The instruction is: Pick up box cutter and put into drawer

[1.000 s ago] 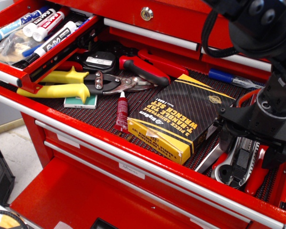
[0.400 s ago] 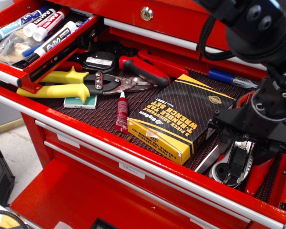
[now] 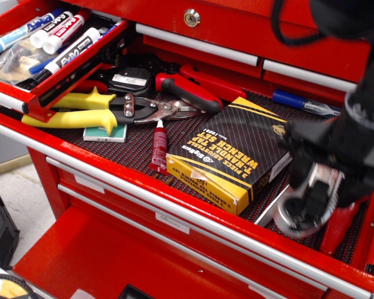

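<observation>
You're past the grasp: gripper [image 3: 316,198] blurred, lifting the cutter [image 3: 308,208]. Keep lifting, then move toward the drawer [image 3: 53,68].

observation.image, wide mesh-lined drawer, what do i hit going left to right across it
yellow-handled snips → red tube → black and yellow wrench set box → box cutter held up in the blurred gripper, over the right end of the wide drawer.

Box cutter [image 3: 306,205] is held up in the gripper, right of wrench box [image 3: 234,152].
</observation>
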Motion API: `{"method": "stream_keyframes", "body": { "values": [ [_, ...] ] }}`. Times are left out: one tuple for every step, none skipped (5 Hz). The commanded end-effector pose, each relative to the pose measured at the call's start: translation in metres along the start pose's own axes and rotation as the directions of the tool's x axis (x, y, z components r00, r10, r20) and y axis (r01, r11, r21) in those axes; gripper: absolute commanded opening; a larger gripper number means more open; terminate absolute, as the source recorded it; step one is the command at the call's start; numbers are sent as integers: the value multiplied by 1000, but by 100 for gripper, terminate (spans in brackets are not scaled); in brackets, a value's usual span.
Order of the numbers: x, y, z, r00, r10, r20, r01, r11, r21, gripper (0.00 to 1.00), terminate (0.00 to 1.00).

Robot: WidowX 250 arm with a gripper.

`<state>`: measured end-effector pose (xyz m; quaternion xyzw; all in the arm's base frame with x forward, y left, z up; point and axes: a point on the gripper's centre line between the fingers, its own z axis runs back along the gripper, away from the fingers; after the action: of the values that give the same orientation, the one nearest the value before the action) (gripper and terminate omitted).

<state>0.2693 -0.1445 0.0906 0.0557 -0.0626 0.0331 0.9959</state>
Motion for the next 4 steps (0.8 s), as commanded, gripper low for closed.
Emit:
{"method": "stream_keyframes", "body": {
  "values": [
    [12, 74, 56, 998, 33, 49, -35, 999, 27, 0, 0],
    [14, 124, 64, 998, 6, 69, -11, 997, 72, 0, 0],
    [12, 174, 67, 997, -14, 73, 7, 996, 85, 0, 0],
    [16, 224, 65, 996, -30, 86, 21, 994, 105, 0, 0]
  ]
}}
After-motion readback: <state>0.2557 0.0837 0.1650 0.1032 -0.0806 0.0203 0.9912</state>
